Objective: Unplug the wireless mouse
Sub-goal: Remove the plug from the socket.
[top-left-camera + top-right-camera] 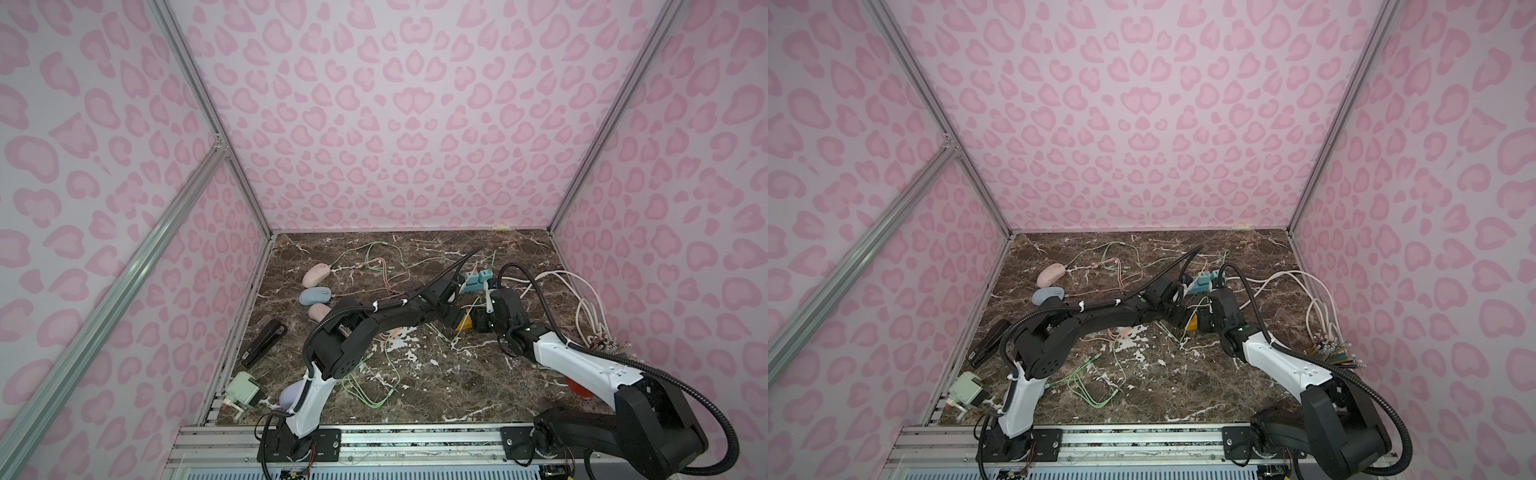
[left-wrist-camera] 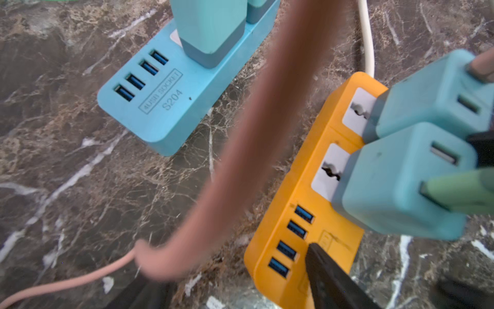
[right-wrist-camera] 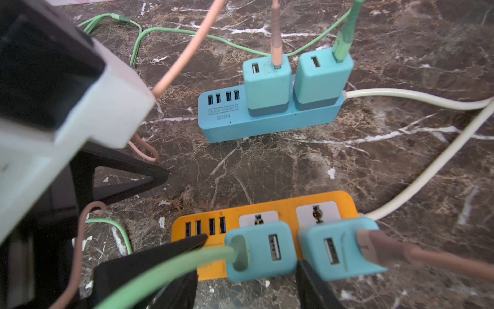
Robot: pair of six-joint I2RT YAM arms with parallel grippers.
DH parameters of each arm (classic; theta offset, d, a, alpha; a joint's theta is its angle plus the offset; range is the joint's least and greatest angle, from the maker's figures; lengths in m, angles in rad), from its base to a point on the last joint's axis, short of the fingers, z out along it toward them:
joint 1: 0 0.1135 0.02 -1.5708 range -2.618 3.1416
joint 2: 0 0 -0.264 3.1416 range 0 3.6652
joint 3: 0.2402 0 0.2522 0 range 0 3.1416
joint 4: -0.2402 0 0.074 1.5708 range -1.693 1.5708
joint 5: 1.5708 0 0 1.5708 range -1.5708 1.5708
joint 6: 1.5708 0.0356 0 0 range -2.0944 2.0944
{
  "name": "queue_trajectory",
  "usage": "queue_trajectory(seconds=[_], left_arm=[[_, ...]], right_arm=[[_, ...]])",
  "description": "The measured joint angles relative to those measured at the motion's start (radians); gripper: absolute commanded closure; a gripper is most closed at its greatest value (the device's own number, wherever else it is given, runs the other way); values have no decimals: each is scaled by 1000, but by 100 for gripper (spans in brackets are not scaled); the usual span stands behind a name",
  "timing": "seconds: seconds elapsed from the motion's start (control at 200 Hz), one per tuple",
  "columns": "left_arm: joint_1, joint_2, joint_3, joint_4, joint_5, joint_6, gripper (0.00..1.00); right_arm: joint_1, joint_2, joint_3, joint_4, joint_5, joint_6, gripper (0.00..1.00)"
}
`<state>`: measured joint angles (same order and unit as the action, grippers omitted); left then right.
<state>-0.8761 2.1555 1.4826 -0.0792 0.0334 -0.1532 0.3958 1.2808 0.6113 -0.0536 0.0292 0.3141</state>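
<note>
Pink-spotted walls close in a dark marble desk (image 1: 436, 374), and along its left edge sit the mice: a pink mouse (image 1: 316, 275), a blue mouse (image 1: 315, 297) and a dusky mouse (image 1: 319, 311) half hidden behind the left arm, none of them touched. Thin green and pink leads trail from that side toward the middle, but which lead belongs to which mouse cannot be traced. Right of the middle, a green cable (image 3: 173, 267) is plugged into a teal charger (image 3: 260, 251) seated in an orange power strip (image 3: 287, 206). Just beside it, a second charger (image 3: 336, 248) carries a brownish-pink cable (image 3: 427, 256). Both chargers and both plugs look fully seated, so by my reading nothing has been unplugged yet. The right end effector (image 3: 248, 270) straddles the teal charger, one jaw between the two chargers; whether it is actually squeezing I cannot tell. The left end effector (image 3: 187, 206) is spread wide and grips nothing, with one finger (image 2: 328, 270) resting on the strip's end by its USB ports, seemingly to pin it down. What remains is the whole pull: clamp, draw the plug or charger free, let go. Beyond lie a blue power strip (image 3: 267, 125) with two more chargers, white cords (image 3: 401, 97) and a black stapler (image 1: 264, 343).
</note>
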Motion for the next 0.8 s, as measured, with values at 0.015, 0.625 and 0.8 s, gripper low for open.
queue_trajectory(seconds=[0.015, 0.625, 0.8], left_arm=[[0, 0, -2, 4, -1, 0, 23], [1, -5, -50, 84, -10, 1, 23], [1, -2, -42, 77, -8, 1, 23]], right_arm=[[-1, 4, 1, 1, 0, 0, 39], [-5, 104, 47, 23, 37, -37, 72], [37, 59, 37, 10, 99, -43, 71]])
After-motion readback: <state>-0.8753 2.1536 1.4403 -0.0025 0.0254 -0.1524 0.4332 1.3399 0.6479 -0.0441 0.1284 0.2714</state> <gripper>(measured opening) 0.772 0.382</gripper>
